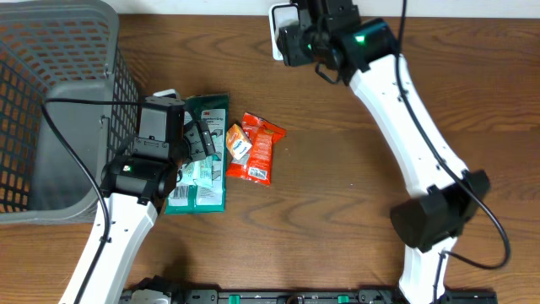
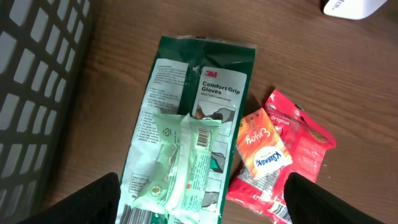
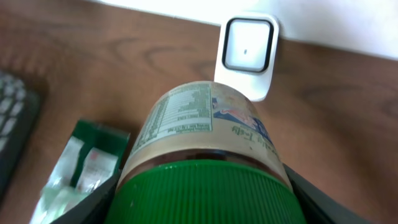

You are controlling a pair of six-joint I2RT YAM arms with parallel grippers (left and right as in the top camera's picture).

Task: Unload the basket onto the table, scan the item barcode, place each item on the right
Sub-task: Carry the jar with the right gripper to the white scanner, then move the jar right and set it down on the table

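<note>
Green-lidded jar [image 3: 199,124], one; scanner [image 3: 247,53], one; packets [image 2: 205,81], four; basket [image 1: 51,101], one.

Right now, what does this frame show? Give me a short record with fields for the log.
right gripper: shut on the jar, green lid toward the wrist camera
scanner: white, beyond the jar, not touching it
left gripper: open, holding nothing, above the glove packet
loose items: pale green packet lying on the glove packet; orange tissue pack on the red pouch
basket: grey, beside the left arm
</note>
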